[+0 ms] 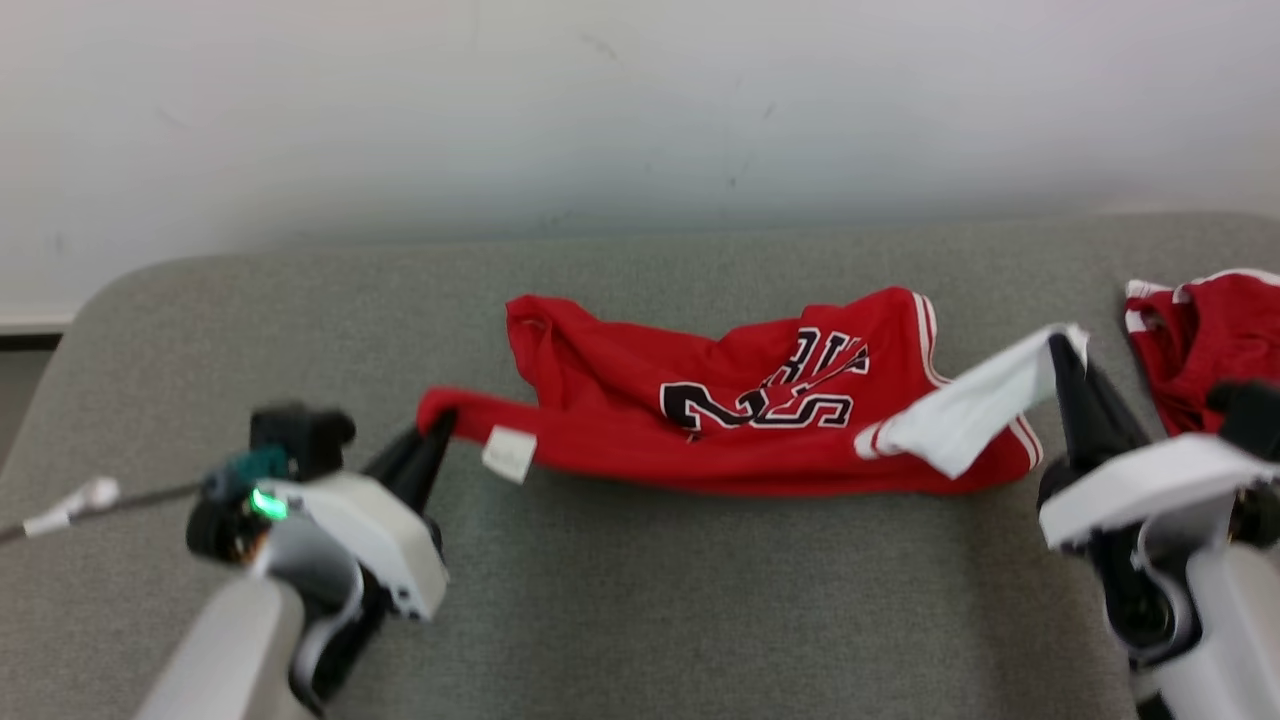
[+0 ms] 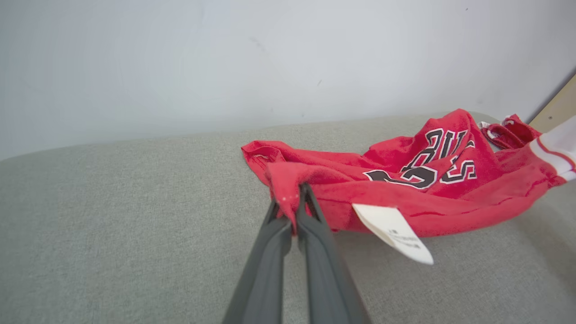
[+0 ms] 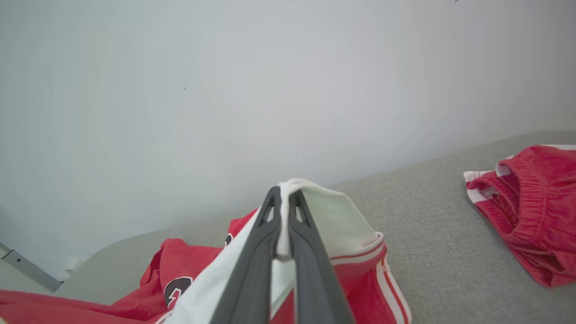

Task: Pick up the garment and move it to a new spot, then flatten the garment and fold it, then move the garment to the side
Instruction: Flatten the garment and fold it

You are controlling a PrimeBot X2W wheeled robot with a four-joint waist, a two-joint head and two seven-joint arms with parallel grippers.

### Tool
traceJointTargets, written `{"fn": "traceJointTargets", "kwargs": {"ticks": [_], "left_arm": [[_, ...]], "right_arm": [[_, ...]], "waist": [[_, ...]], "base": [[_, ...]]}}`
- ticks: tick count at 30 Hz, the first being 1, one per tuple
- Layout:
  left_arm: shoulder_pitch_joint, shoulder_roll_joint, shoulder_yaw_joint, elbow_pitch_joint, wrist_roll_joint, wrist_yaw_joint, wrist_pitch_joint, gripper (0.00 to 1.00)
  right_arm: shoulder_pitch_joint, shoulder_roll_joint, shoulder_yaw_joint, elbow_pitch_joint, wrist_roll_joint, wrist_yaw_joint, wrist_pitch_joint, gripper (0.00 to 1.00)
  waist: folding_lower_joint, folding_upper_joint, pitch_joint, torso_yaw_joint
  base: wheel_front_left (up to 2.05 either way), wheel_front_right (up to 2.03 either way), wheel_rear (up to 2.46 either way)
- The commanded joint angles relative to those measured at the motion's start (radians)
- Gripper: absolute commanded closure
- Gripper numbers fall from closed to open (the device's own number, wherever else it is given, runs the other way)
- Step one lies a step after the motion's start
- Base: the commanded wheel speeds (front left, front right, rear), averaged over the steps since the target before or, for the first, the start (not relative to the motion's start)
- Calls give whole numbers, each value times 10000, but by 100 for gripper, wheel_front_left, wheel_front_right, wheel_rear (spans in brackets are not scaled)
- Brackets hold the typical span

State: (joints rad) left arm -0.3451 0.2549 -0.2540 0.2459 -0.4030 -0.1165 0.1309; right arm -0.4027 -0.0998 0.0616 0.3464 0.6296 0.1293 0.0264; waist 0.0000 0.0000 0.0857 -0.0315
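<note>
Head view looks down from above; both wrist views sit low, close, sharing the garment (image 1: 600, 390).

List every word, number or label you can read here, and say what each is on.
"BUL": black letters on the red jersey, tilted in the head view; the rest is lost in a fold.
"2" and a creased second digit that I cannot make out: the number next to those letters.
Print on the tag hanging off the jersey: too small to read.
No text seen on the second red garment.
</note>
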Motion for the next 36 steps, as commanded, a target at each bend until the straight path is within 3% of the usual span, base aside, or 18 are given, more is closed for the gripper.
{"fn": "traceJointTargets", "kwargs": {"ticks": [1, 9, 13, 17, 26, 36], "left_arm": [[-705, 239, -46, 181, -165, -60, 116, 100], [-5072, 1298, -1000, 1519, -907, -126, 494, 100], [-7321, 1995, -1847, 2096, -1105, -128, 400, 100], [-9161, 2327, -2604, 2880, -1473, -130, 197, 100], [-12130, 2238, -3593, 4795, -2214, -131, -626, 100], [-13988, 1866, -4006, 6496, -3150, -132, -1207, 100]], "right_arm": [[-665, -179, 51, 76, 123, 20, 148, 100], [-4586, -401, 103, 1193, 284, 20, 492, 100], [-6863, -455, 127, 2068, -158, 20, 165, 100], [-8863, -426, 42, 3173, -660, 20, -356, 100], [-12247, -378, 49, 4880, -1063, 14, -1268, 100], [-14330, -331, 323, 6025, -956, 13, -1621, 100]], "waist": [[0, 0, 398, -11], [0, 0, 2355, -63], [0, 0, 3302, -114], [0, 0, 3763, -91], [0, 0, 3955, -90], [0, 0, 3926, -267]], "base": [[0, 0, 0], [0, 0, 0], [0, 0, 0], [0, 0, 0], [0, 0, 0], [0, 0, 0]]}}
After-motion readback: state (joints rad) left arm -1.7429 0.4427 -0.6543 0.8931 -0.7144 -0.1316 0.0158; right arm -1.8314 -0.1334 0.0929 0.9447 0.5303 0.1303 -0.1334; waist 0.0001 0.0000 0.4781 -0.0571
